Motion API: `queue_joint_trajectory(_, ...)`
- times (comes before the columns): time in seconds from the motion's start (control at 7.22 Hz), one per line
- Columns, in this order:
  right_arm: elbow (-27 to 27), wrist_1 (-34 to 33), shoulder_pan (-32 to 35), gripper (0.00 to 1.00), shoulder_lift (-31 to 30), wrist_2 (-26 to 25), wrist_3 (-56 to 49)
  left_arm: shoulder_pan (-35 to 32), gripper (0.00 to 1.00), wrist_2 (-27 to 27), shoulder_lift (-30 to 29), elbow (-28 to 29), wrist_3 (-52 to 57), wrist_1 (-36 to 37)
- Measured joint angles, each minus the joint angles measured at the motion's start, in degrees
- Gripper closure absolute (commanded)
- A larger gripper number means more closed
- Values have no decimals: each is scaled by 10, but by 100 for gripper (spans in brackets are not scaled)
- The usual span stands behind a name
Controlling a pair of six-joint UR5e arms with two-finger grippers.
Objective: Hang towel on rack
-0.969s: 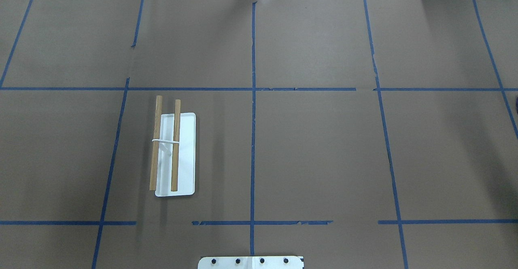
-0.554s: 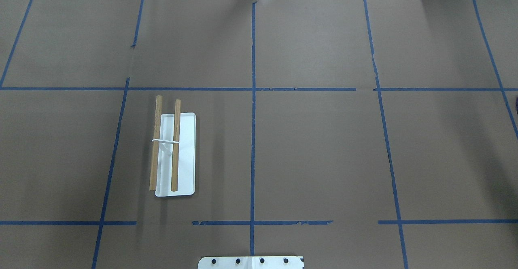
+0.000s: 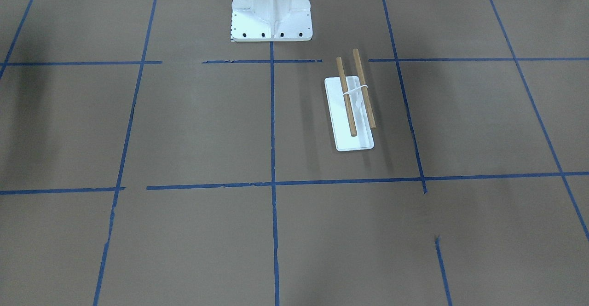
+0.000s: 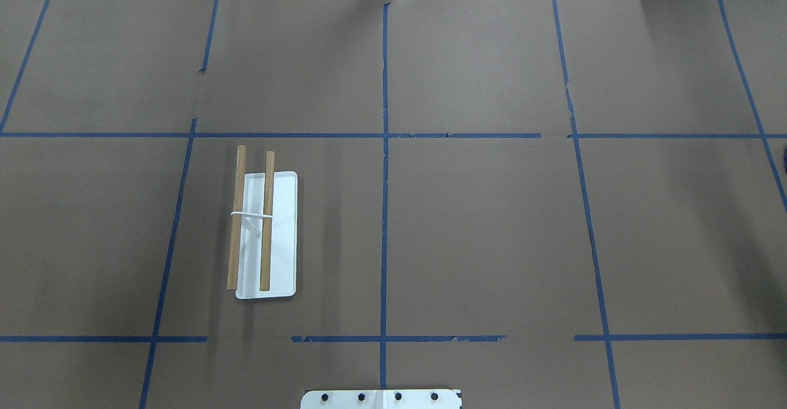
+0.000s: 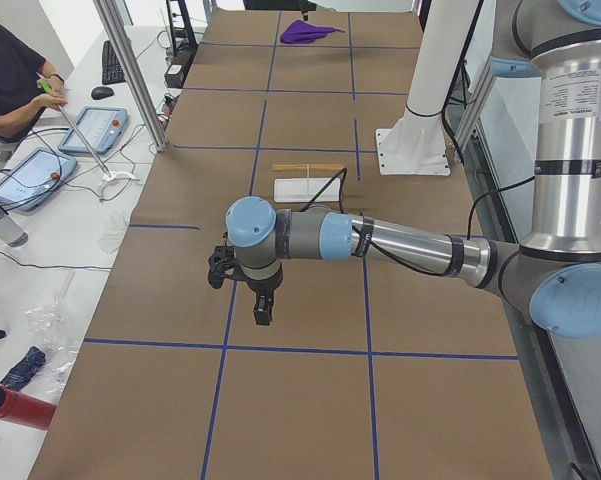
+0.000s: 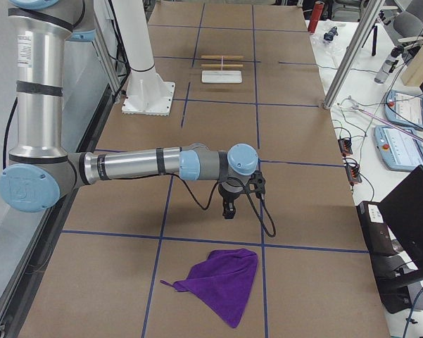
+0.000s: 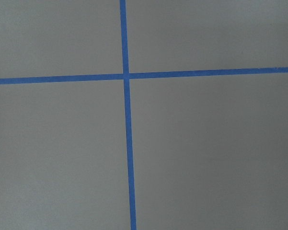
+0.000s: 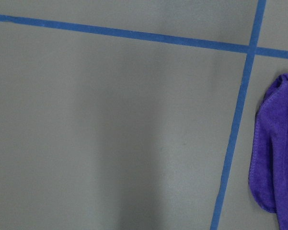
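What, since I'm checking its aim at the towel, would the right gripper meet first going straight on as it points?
Probably the bare table. The right gripper points down, and its wrist view shows only table ahead, with the towel off at that view's right edge.

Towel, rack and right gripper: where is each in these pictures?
towel (image 6: 224, 283): exterior right view, middle of the purple cloth.
rack (image 4: 281, 237): overhead exterior view, bare white base.
right gripper (image 6: 227, 213): exterior right view, between its fingertips.
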Motion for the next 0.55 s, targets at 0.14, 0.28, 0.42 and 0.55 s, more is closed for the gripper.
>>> queue_joint_trajectory(0.14,-2,-1,0,0,-2,6,-1,0,0,0,0,0,1,-2)
queue_joint_trajectory(0.28,-7,-1,0,0,-5,19,-4,0,0,-1,0,1,3,-4)
queue_joint_trajectory(0.42,-11,1,0,0,-7,25,-8,0,0,-6,-1,3,4,-6)
queue_joint_trajectory(0.55,-15,2,0,0,-8,11,-9,0,0,-15,-4,7,3,-6)
